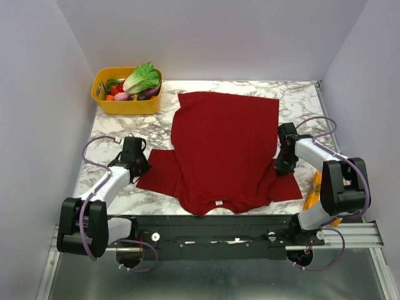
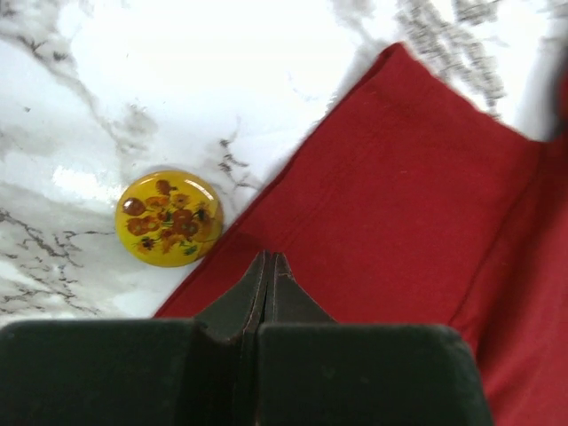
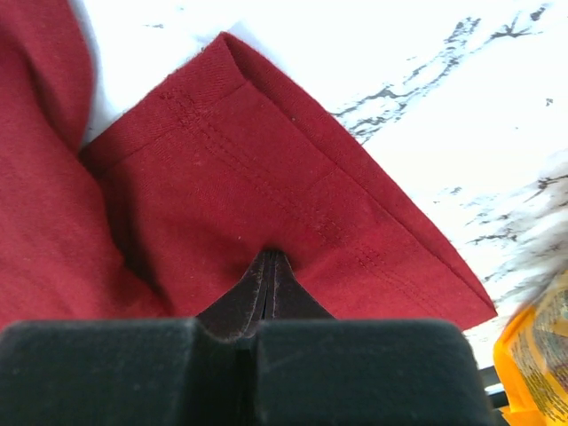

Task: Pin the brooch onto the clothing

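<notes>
The clothing [image 1: 222,147], a dark red T-shirt, lies flat on the marble table with its white neck label toward the arms. The brooch [image 2: 169,217], a small round yellow disc with a flower pattern, rests on the marble just beside the left sleeve [image 2: 390,195]. It does not show in the top view. My left gripper [image 2: 269,257] is shut with nothing in it, its tips over the sleeve's edge right of the brooch. My right gripper [image 3: 273,256] is shut too, tips pressed against the right sleeve [image 3: 266,169]. From above, the left gripper [image 1: 140,167] and right gripper [image 1: 284,165] flank the shirt.
A yellow basket [image 1: 106,105] of vegetables stands at the back left corner. An orange snack bag [image 1: 314,192] lies by the right arm's base, its corner [image 3: 541,355] showing near the sleeve hem. White walls close in the table on three sides.
</notes>
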Tool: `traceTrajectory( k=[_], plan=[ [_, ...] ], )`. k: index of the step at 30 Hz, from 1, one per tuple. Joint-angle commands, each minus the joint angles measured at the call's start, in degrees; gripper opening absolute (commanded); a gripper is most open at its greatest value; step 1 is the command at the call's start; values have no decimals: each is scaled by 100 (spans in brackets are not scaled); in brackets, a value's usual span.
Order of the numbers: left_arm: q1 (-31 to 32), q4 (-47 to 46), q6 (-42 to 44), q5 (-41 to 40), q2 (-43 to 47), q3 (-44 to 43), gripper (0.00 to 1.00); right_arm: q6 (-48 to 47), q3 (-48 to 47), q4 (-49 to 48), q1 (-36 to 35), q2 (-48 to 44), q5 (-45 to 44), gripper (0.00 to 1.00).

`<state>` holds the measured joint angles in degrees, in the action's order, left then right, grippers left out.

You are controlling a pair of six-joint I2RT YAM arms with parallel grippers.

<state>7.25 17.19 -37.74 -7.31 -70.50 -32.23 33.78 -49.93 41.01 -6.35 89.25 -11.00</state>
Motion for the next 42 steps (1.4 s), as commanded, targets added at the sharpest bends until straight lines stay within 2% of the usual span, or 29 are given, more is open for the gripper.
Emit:
traceTrajectory(
  k=[1,5,11,16,21,28,34,38,42],
  plan=[
    [14,-339,108,484,396,-90,0,146,27,363,37,154,-385,0],
    [259,-550,222,582,178,-301,0,164,36,390,107,189,-367,0],
    [672,-743,398,722,-929,-758,0,102,-16,372,380,312,-349,0],
    [778,-875,495,889,-1448,-873,0,50,-113,416,564,286,-420,0],
    [778,-656,460,627,-1800,-873,0,58,-157,407,617,242,-464,1],
    [559,-225,205,213,-1388,-566,0,41,-245,434,617,-162,-648,2],
    [497,56,-76,160,-1080,-346,0,-3,-245,328,609,-654,-675,4],
    [488,144,-216,160,-878,-179,0,-64,-210,241,609,-734,-587,4],
    [480,311,-278,-173,-501,-152,0,-414,-105,-31,609,-918,-210,4]
  ],
)
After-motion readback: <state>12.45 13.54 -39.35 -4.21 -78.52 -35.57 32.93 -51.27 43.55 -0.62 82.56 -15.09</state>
